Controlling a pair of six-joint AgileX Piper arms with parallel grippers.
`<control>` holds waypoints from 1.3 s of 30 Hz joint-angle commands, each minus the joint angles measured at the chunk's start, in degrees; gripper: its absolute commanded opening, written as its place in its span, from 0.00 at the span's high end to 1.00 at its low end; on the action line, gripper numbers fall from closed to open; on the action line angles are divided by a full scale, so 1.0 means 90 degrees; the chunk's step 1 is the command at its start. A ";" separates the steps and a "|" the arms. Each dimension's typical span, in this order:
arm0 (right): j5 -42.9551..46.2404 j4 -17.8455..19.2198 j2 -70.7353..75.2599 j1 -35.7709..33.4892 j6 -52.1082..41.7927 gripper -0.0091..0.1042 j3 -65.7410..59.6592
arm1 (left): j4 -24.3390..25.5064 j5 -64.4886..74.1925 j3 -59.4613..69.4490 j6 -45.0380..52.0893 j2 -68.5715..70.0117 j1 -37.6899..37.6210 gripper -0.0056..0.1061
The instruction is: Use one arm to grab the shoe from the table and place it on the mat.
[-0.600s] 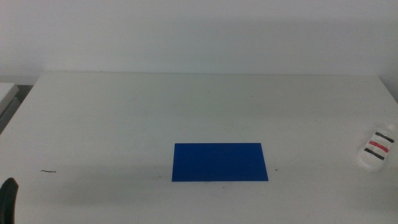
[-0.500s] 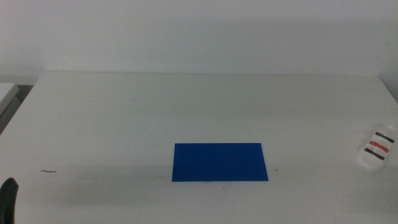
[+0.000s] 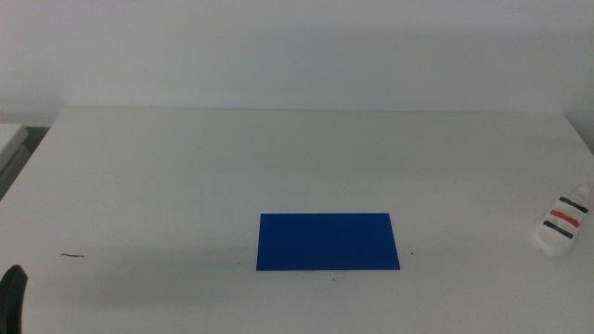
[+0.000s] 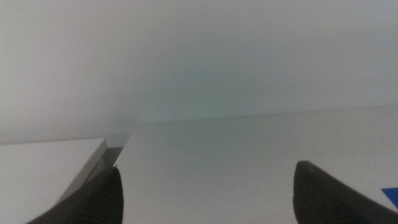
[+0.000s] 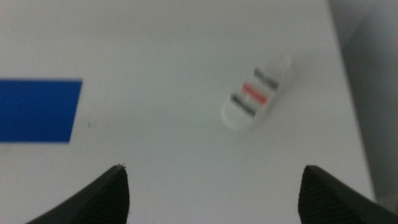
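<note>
The white shoe (image 3: 563,223) with two dark straps and one red lies on the white table (image 3: 278,158) near its right edge. It also shows in the right wrist view (image 5: 258,93). The dark-blue mat (image 3: 328,241) lies flat at the table's middle front, and its end shows in the right wrist view (image 5: 37,110). My right gripper (image 5: 214,199) is open and empty, above the table and short of the shoe; it is out of the middle view. My left gripper (image 4: 208,199) is open and empty, and a bit of it shows at the bottom left corner of the middle view (image 3: 13,295).
A small dark thread (image 3: 72,255) lies on the table at the front left. A second white surface (image 4: 43,168) stands beside the table's left edge. The table's right edge (image 5: 348,93) runs close behind the shoe.
The shoe sits in the same place in the middle view as 0.6 s ago. The mat and the left gripper have not moved.
</note>
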State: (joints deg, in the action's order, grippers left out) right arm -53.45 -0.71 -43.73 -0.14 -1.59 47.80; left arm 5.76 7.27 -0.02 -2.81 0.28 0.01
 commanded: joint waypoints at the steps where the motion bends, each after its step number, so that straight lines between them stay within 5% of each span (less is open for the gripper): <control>1: -0.0832 0.0008 -0.0988 0.0016 0.0371 0.11 0.0739 | -0.0025 -0.0073 0.0002 -0.0008 -0.0031 -0.0001 0.11; 7: -0.1496 -0.0020 -0.2937 0.0016 0.0861 0.11 0.2038 | -0.0025 -0.0073 0.0002 -0.0008 -0.0031 -0.0001 0.11; 12: -0.1391 0.0822 -0.4131 0.0307 0.2256 0.11 0.2472 | -0.0025 -0.0073 0.0002 -0.0008 -0.0031 -0.0001 0.11; 18: -0.0606 0.0360 -0.5473 0.0727 0.2829 0.11 0.2710 | -0.0025 -0.0073 0.0002 -0.0008 -0.0031 -0.0001 0.11; 39: 0.1596 0.0341 -0.7471 0.1094 0.3728 0.11 0.2710 | -0.0025 -0.0073 0.0002 -0.0008 -0.0031 -0.0001 0.11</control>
State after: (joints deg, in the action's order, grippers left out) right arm -39.69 1.81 -110.36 9.24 31.90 71.66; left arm 5.76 7.27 -0.02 -2.81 0.28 0.01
